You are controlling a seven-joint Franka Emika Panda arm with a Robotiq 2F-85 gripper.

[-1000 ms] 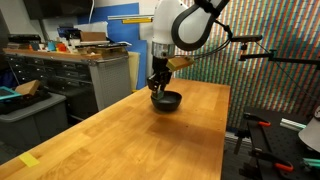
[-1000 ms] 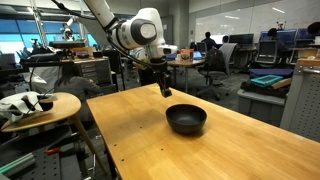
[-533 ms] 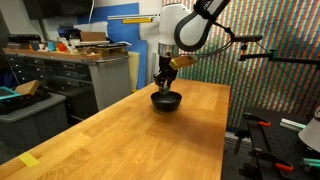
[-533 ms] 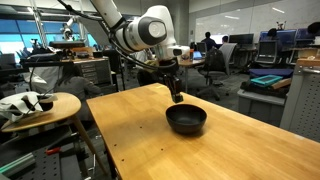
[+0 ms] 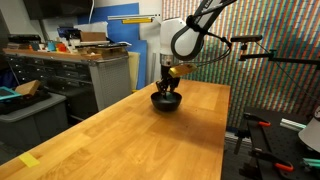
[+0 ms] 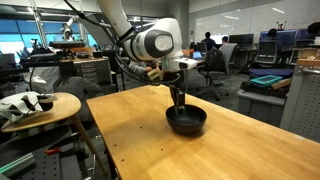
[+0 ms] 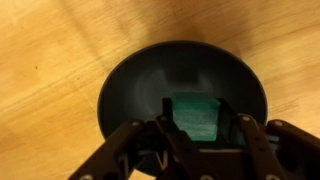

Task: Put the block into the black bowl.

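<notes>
The black bowl (image 5: 166, 100) stands on the wooden table, also seen in an exterior view (image 6: 186, 120). My gripper (image 5: 168, 88) hangs just above the bowl, also in an exterior view (image 6: 180, 102). In the wrist view the two fingers (image 7: 203, 125) are shut on the green block (image 7: 196, 117), which hangs directly over the inside of the black bowl (image 7: 140, 85). The block is small but visible in an exterior view.
The wooden table (image 5: 130, 140) stretches toward the camera, with a yellow tape piece (image 5: 30, 160) near its corner. A round side table with clutter (image 6: 35, 105) stands beside it. Cabinets (image 5: 60, 75) and a tripod arm (image 5: 255, 50) stand beyond the edges.
My gripper has moved sideways with the block from beside the bowl to directly above it and has come lower toward the bowl.
</notes>
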